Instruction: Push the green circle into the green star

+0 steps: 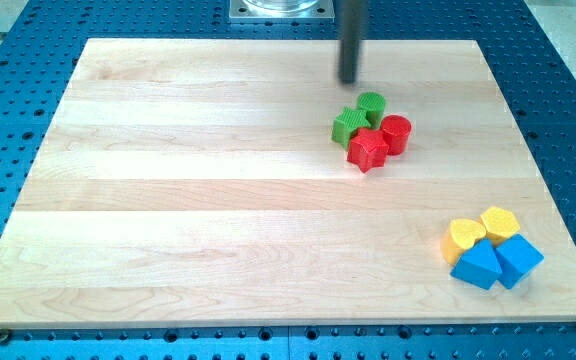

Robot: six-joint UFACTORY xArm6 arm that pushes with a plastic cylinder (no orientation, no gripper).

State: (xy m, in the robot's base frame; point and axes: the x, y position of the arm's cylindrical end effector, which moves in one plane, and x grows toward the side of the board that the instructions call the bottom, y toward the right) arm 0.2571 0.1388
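The green circle (371,104) already sits against the green star (347,125), at about 1 o'clock from it, with no gap visible between the 2 blocks. Judged from this single view, the push looks not yet done: the 2 green pieces touch, but the rod has still to push the green circle.

The rod's tip (349,81) stands just beyond the cluster, at roughly 11 o'clock from the green circle and 12 o'clock from the green star, near but apart from both. The arm carries no gripper, so there is nothing to open or close; the rod holds nothing.

A red star (368,150) lies at 5 o'clock from the green star, touching it, and a red circle (396,133) sits at 4 o'clock from the green circle, packed into the same cluster of 4.

Well apart, toward 4 o'clock on the wooden board (168,200), a second group gathers: 2 yellow blocks (480,231) and 2 blue blocks (498,262), their exact shapes hard to make out.

No brand, label or readable writing shows anywhere.
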